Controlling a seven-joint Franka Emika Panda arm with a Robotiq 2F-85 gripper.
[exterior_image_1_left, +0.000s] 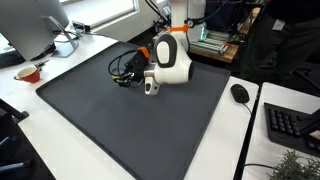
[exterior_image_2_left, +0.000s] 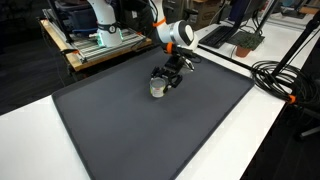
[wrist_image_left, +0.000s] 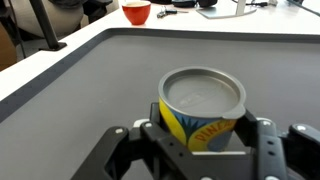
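A small can (wrist_image_left: 203, 108) with a silver lid and a yellow and blue label stands between my gripper's fingers (wrist_image_left: 203, 138) in the wrist view. The fingers press on both of its sides, so the gripper is shut on it. In both exterior views the gripper (exterior_image_1_left: 150, 85) (exterior_image_2_left: 160, 86) is low over the dark grey mat (exterior_image_1_left: 120, 120) (exterior_image_2_left: 150, 130), near its far edge, with the can (exterior_image_2_left: 157, 89) at its tips. Whether the can rests on the mat or is just above it I cannot tell.
A red mug (exterior_image_1_left: 28, 72) (wrist_image_left: 137, 12) sits on the white table beside the mat. A monitor stand (exterior_image_1_left: 40, 30), a black mouse (exterior_image_1_left: 240, 93), a keyboard (exterior_image_1_left: 290, 125) and black cables (exterior_image_2_left: 275, 75) lie around the mat's edges.
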